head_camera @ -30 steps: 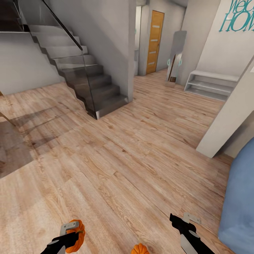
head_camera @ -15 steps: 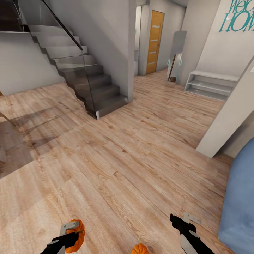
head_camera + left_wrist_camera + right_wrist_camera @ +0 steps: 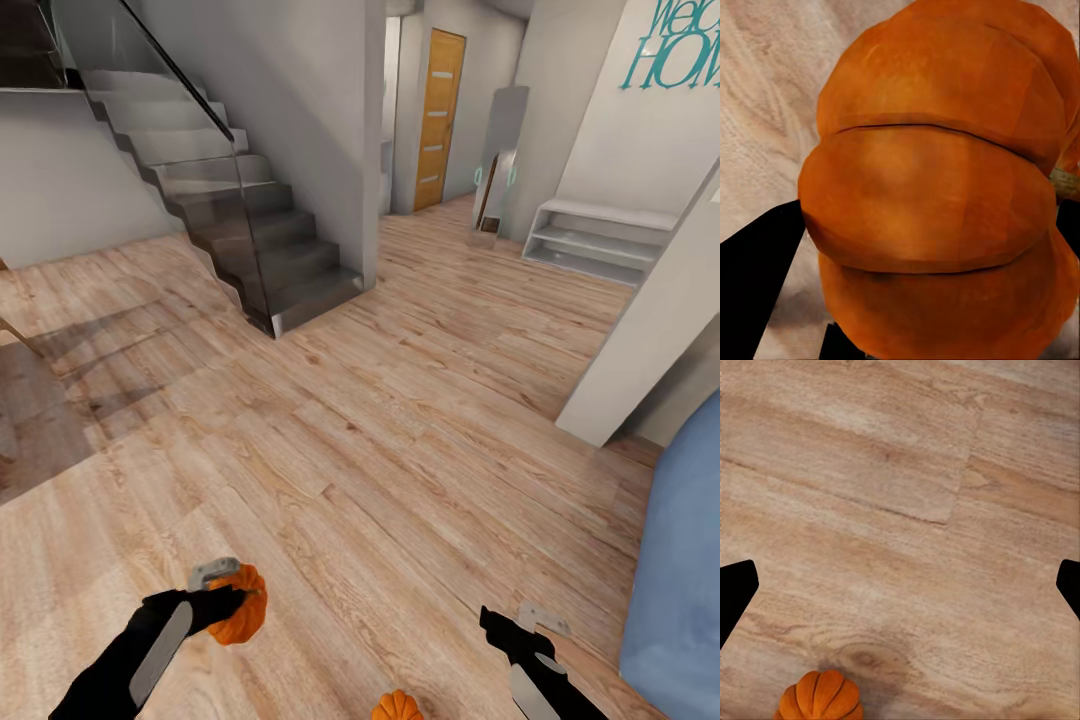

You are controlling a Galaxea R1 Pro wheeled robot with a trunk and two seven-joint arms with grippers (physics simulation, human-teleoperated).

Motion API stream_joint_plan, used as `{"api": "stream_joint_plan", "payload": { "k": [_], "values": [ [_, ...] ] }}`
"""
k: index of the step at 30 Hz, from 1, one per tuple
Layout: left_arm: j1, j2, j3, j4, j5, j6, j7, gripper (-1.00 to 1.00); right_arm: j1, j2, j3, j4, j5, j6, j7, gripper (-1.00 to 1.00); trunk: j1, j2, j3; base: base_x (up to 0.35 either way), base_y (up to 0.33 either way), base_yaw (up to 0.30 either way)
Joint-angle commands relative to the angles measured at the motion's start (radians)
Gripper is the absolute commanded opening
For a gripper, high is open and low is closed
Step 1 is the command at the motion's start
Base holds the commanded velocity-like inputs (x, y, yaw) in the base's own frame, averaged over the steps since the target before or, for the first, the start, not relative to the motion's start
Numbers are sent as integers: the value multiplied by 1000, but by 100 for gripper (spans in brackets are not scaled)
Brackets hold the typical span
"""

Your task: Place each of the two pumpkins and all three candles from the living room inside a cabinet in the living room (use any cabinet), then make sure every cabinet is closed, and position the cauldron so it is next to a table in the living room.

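My left gripper (image 3: 225, 598) is shut on an orange ribbed pumpkin (image 3: 240, 607), held above the plank floor at the lower left of the head view. In the left wrist view that pumpkin (image 3: 937, 195) is very close, with its stem at one edge and the black fingers (image 3: 757, 255) beside it. A second pumpkin (image 3: 397, 706) lies on the floor at the bottom edge, between my arms. My right gripper (image 3: 510, 625) hangs open to its right; in the right wrist view this pumpkin (image 3: 820, 696) lies on the planks below the spread fingertips (image 3: 735, 589). No candle, cabinet or cauldron is in view.
A grey staircase (image 3: 240, 230) with a glass rail rises at the back left. A white wall corner (image 3: 650, 330) and a blue piece of furniture (image 3: 685, 560) stand at the right. Beyond are an orange door (image 3: 440, 120), a mirror (image 3: 498, 165) and a white shelf (image 3: 600, 240).
My left arm has lifted and moved forward with the pumpkin in its gripper. The right arm, the pumpkin on the floor and the camera have not moved.
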Motion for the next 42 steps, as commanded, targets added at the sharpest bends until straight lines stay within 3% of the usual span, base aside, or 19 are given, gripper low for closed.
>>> {"api": "stream_joint_plan", "payload": {
  "k": [1,4,6,10,16,23,31,34,37,42],
  "values": [
    [0,1,30,-52,9,59,10,-100,-1,-1,8,-1,-11,-4,1,100,4,-8,-4,0,0,0],
    [1,-1,111,-200,6,209,10,-100,-1,-1,9,-1,-11,9,44,100,15,-29,-14,0,0,0],
    [1,-1,143,-298,6,288,10,-100,-1,-1,8,-2,-11,30,76,100,23,-43,-20,0,0,0],
    [3,-1,182,-421,14,357,11,-100,-1,-1,4,-1,-15,96,106,100,38,-71,-32,0,0,0],
    [4,-11,194,-452,25,371,10,-100,-1,-1,3,-2,-11,163,114,100,61,-113,-51,0,0,0],
    [4,-14,192,-453,43,371,8,-100,-1,-1,5,-2,-5,149,111,100,88,-162,-73,0,0,0],
    [4,-48,192,-453,56,371,9,-100,-1,-1,9,1,-9,-22,113,100,119,-218,-98,0,0,0],
    [4,-58,192,-452,57,371,8,-100,-1,-1,9,1,-10,-50,115,100,130,-239,-108,0,0,0],
    [4,-75,191,-452,56,371,9,-100,-1,-1,8,2,-13,-56,170,100,142,-260,-117,0,0,0],
    [4,-79,192,-452,56,372,9,-100,-1,-1,4,4,-18,-53,284,100,161,-295,-133,0,0,0]
  ]
}}
